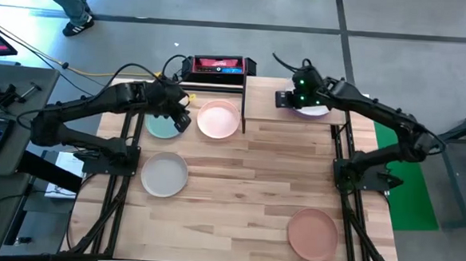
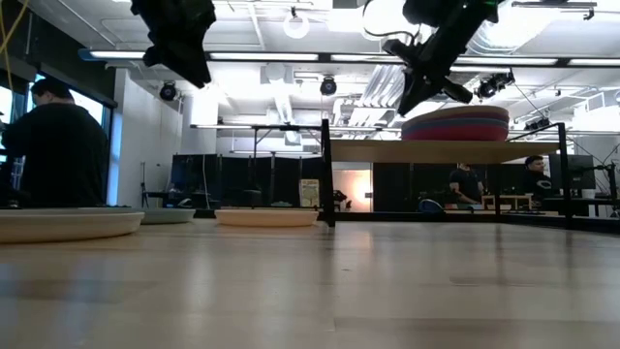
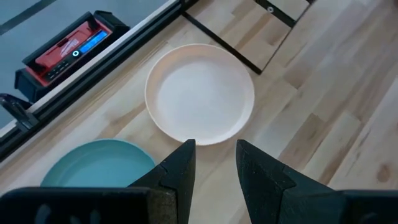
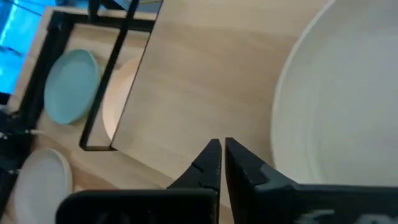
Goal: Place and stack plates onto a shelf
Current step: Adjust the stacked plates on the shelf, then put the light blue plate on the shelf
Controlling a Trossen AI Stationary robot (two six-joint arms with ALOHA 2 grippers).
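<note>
The shelf [image 1: 268, 103] stands at the table's far side and carries a stack of several plates [image 2: 455, 124] with a pale plate [image 4: 339, 118] on top. My right gripper [image 4: 221, 154] is shut and hovers over the shelf board [image 4: 186, 99], just left of the stack. A teal plate [image 1: 163, 127] and a pale pink plate [image 1: 218, 118] lie flat on the table, left of the shelf. My left gripper [image 3: 215, 155] hangs open above the table between those two, with nothing between its fingers. On the table lie also a grey plate [image 1: 164, 175] and a salmon-brown plate [image 1: 313, 233].
A red and black device [image 1: 218, 66] sits just beyond the table's far edge. The shelf's black post [image 2: 327, 174] stands close to the pink plate. Bare wood lies across the table's middle [image 1: 254, 179]. People [image 2: 58, 145] stand in the room behind.
</note>
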